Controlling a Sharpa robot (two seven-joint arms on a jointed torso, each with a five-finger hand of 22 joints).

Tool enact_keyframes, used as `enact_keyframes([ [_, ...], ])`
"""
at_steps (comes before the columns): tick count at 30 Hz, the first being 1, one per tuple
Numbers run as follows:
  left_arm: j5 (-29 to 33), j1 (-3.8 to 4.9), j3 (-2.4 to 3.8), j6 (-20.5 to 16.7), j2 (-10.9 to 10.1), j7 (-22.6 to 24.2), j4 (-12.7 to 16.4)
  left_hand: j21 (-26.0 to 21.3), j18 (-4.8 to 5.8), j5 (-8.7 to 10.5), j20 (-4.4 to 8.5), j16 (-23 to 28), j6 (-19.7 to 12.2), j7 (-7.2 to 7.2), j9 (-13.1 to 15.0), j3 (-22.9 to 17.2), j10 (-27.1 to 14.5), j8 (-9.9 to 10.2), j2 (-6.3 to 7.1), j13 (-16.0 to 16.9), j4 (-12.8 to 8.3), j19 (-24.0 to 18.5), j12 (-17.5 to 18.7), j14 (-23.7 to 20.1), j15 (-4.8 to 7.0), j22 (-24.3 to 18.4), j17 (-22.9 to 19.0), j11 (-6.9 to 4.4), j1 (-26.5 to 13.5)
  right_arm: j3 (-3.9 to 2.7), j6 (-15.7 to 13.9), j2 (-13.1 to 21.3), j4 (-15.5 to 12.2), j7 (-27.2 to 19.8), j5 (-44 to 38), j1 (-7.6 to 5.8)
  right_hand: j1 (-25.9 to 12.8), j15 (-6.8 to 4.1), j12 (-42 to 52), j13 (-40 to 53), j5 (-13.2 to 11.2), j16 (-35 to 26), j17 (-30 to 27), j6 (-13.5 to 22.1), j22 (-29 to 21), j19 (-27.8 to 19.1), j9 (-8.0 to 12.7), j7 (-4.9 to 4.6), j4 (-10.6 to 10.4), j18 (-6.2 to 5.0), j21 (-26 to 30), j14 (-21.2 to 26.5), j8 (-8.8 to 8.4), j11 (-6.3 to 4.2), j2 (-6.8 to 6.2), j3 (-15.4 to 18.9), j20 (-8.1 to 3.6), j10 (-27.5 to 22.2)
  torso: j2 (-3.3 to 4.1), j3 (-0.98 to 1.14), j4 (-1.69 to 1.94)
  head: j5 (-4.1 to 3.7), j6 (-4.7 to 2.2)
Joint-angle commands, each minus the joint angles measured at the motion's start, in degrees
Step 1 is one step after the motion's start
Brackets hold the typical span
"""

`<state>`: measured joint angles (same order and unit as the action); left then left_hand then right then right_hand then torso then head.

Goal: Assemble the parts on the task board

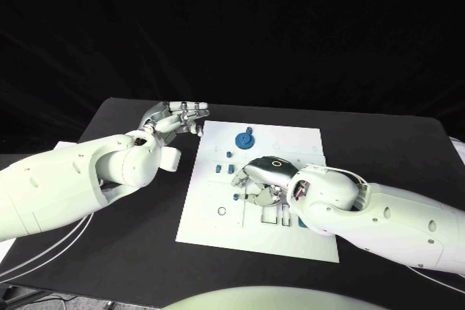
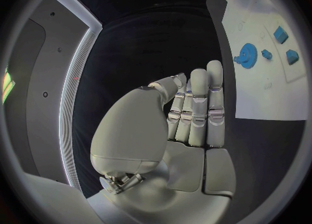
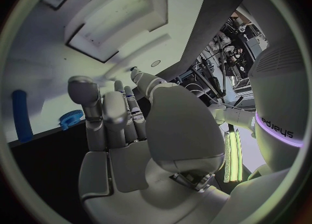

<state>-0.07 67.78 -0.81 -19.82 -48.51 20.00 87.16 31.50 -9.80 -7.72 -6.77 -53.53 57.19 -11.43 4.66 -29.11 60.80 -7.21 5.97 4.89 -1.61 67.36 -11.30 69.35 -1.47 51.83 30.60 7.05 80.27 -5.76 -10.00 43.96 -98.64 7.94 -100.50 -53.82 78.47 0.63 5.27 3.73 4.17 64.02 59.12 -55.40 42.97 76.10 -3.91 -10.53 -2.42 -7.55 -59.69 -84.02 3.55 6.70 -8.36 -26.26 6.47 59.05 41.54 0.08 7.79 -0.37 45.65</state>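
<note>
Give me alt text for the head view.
The right hand moves over the middle of the white task board, while the left hand hovers off its far left corner holding nothing. A round blue part lies beyond the right hand.

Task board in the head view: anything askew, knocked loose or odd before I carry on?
Nothing stands out. The task board lies flat on the black table, slightly turned. The blue gear sits on it near its far edge. The right hand works over its middle; the left hand is open beside it.
</note>
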Motion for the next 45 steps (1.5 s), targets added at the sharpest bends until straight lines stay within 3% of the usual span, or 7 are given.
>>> enact_keyframes([
  [1,0.2,0.02,0.01,0.7,0.0,0.3,-0.1,0.0,-0.60,-0.14,-0.17,-0.2,-0.3,0.01,-0.1,0.4,-0.3,-0.3,0.14,-0.1,0.0,0.2,-0.3,-0.4,-0.10,0.1,-0.1,0.04,-0.5,-0.57,-3.6,1.7,-1.0,-0.3,4.2,-0.48,0.0,0.34,0.4,0.1,0.4,-0.3,0.0,-0.8,0.2,0.1,-0.1,-0.13,0.1,-0.85,0.1,-0.5,0.47,0.02,0.66,0.4,-0.19,0.6,-0.07,-0.07,-0.02,-0.36,-0.46],
  [7,0.3,0.02,0.00,0.6,-0.1,0.3,-0.2,0.0,-0.60,-0.15,-0.17,-0.3,-0.3,0.03,-0.1,0.4,-0.3,-0.3,0.18,-0.1,-0.1,0.2,-0.4,-0.4,-0.09,0.1,-0.1,0.03,-0.5,-1.59,-3.9,5.8,-2.2,1.2,6.7,-2.91,-0.5,0.13,1.2,0.1,0.6,0.8,0.9,-1.5,1.4,0.8,-0.1,0.22,0.1,-0.57,-0.9,-1.0,0.44,-0.29,0.19,1.0,-0.11,1.7,-0.05,-0.10,-0.18,-1.26,-1.14],
  [15,0.4,0.02,-0.02,0.5,-0.1,0.4,-0.3,0.0,-0.61,-0.15,-0.17,-0.3,-0.3,0.04,-0.1,0.4,-0.3,-0.3,0.19,0.0,-0.1,0.2,-0.4,-0.4,-0.09,0.1,-0.1,0.02,-0.4,-1.99,-0.2,10.2,-1.8,4.4,5.6,-6.60,-2.0,-0.30,1.0,-0.1,1.0,1.2,0.8,-0.5,1.3,1.2,0.1,1.46,-0.5,-0.59,-0.9,-1.2,0.05,-1.02,-1.26,4.9,-0.40,-0.2,-0.23,-0.19,-0.29,-2.30,-1.84],
  [20,0.4,0.02,-0.04,0.5,0.0,0.4,-0.3,0.0,-0.61,-0.15,-0.17,-0.3,-0.2,0.05,-0.1,0.4,-0.3,-0.4,0.21,0.0,-0.2,0.2,-0.4,-0.4,-0.08,0.1,-0.1,0.01,-0.5,-2.03,6.0,11.3,-1.3,5.1,2.9,-7.25,-1.2,-0.16,0.8,0.0,1.9,0.6,-0.2,0.3,0.1,0.9,0.1,4.77,-2.2,-0.68,0.1,-1.1,0.11,-0.93,-1.80,14.4,-0.30,-3.4,-0.14,-0.12,-0.18,-2.74,-2.01],
  [26,0.6,0.02,-0.13,0.4,0.0,0.5,-0.4,-0.1,-0.60,-0.10,-0.23,-0.3,-0.2,0.04,-0.1,0.6,-0.3,-0.5,0.27,0.0,0.0,0.2,-0.6,-0.3,-0.13,0.0,-0.2,0.02,-0.9,-2.02,10.9,11.6,-0.8,5.1,1.7,-7.11,2.6,-0.06,2.5,0.0,2.5,0.4,-1.0,0.0,-0.4,1.0,0.0,4.45,-6.2,-0.72,0.6,-1.1,0.14,-0.83,-0.74,22.6,-0.19,-4.3,-0.15,-0.07,-0.26,-2.74,-2.10],
  [34,0.7,0.02,-0.18,0.4,0.0,0.5,-0.4,-0.1,-0.59,-0.10,-0.26,-0.4,-0.2,0.05,-0.1,0.7,-0.4,-0.5,0.28,0.0,0.1,0.2,-0.7,-0.3,-0.15,0.0,-0.2,0.03,-1.0,-2.00,13.3,12.0,-0.6,5.0,3.0,-6.69,3.8,-0.33,4.4,0.2,2.6,0.2,-1.5,-1.0,-0.5,1.1,-0.1,3.68,-7.4,-0.75,0.7,-1.0,0.40,-1.24,0.65,23.2,-0.36,-2.2,-0.08,-0.10,-0.29,-2.64,-1.96],
  [45,0.7,0.02,-0.20,0.6,0.1,0.5,-0.6,-0.1,-0.59,-0.10,-0.26,-0.4,-0.2,0.05,-0.1,0.7,-0.4,-0.5,0.28,0.0,0.1,0.2,-0.7,-0.3,-0.15,0.0,-0.2,0.03,-1.0,-1.99,11.1,12.2,-1.1,3.4,4.5,-6.34,4.3,-1.13,5.9,0.1,4.8,0.8,-1.2,-3.4,0.0,1.7,-0.2,2.64,-7.5,-0.65,0.2,-1.2,0.62,-2.06,2.62,23.1,-1.08,0.8,-0.09,-0.13,-0.32,-2.71,-1.75],
])
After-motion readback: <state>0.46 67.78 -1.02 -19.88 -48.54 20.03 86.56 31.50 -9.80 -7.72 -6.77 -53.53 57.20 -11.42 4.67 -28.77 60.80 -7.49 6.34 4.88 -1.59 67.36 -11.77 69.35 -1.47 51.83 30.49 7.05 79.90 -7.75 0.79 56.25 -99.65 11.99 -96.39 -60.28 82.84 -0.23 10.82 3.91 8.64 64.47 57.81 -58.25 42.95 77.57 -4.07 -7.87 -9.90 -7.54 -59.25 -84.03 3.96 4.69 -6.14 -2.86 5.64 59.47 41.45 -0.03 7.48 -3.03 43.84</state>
